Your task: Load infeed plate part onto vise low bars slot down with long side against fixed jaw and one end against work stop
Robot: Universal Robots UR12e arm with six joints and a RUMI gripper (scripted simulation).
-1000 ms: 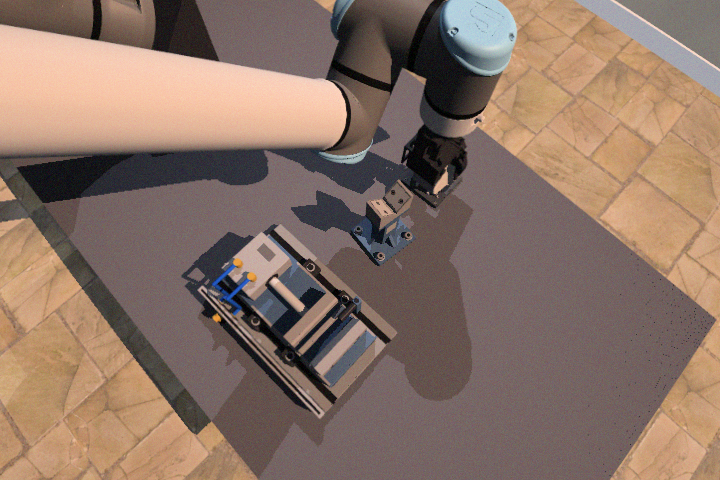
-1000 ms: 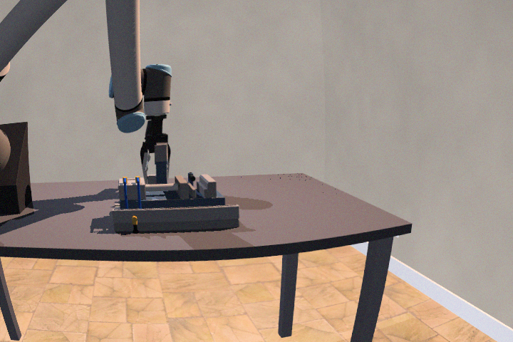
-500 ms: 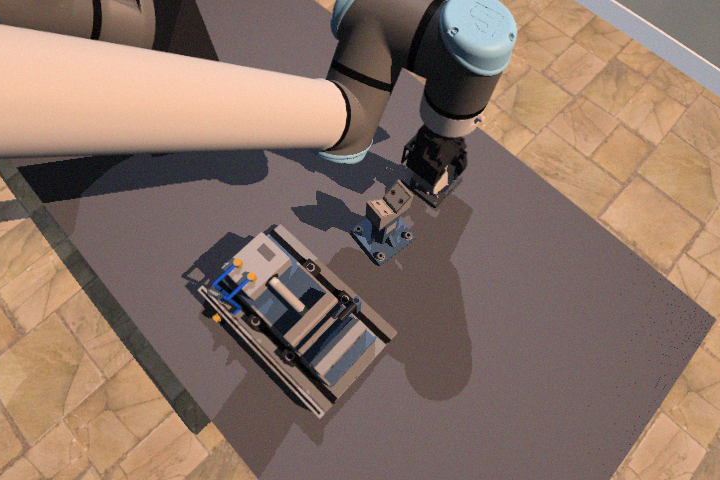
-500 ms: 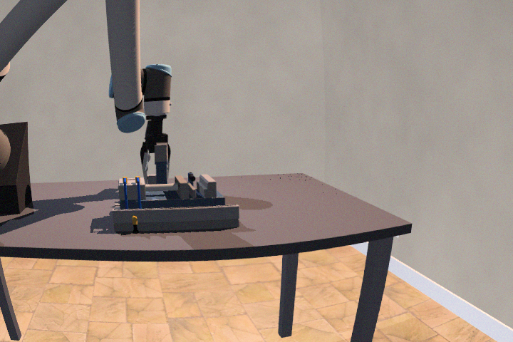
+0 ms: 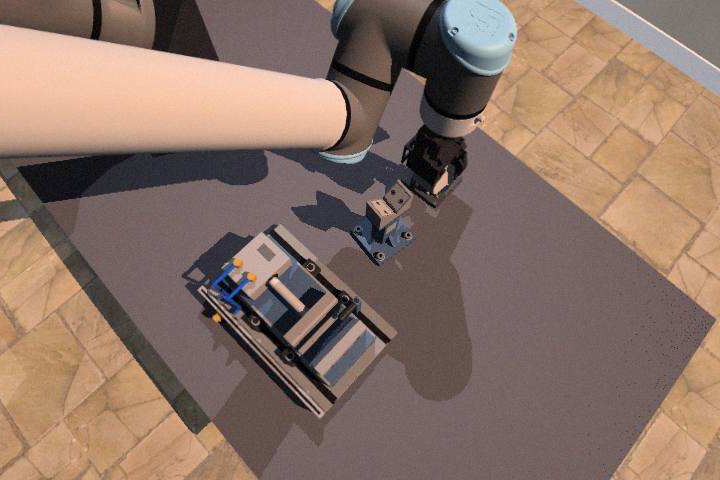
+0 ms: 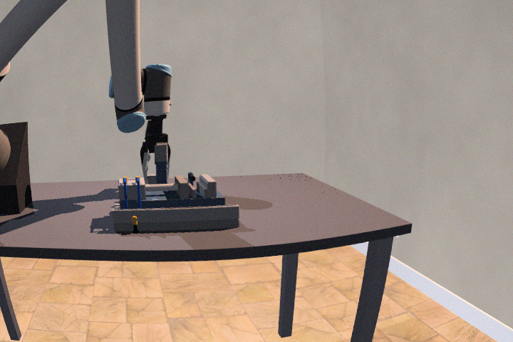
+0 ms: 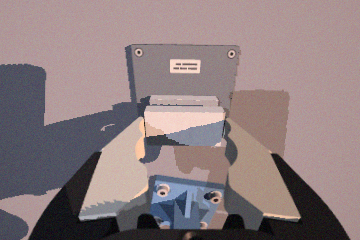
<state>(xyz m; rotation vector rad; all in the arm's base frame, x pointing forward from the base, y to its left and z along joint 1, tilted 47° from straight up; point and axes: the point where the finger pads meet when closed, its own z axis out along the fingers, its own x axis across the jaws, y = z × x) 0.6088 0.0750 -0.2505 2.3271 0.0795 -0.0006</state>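
The part [image 7: 185, 125] is a pale block at the infeed plate [image 7: 185, 82], with a dark slot line along its far edge in the wrist view. Which way the slot faces is hard to tell. My gripper [image 5: 437, 182] [image 7: 183, 118] is shut on the part, one finger against each end. The open vise [image 5: 356, 378] shows the moving jaw [image 5: 311, 319] [image 6: 181, 187] on the cylinder rod [image 5: 287, 294], the fixed jaw [image 5: 338, 348] [image 6: 207, 186] and the dark work stop [image 5: 346, 310] [image 6: 191, 177]. No part lies between the jaws.
The V-block [image 5: 388, 208] [image 6: 160, 152] stands beside my gripper, between it and the vise; its blue base [image 7: 188, 202] shows in the wrist view. Blue fittings with orange caps [image 5: 251, 276] [image 6: 137, 178] rise at the vise's cylinder end.
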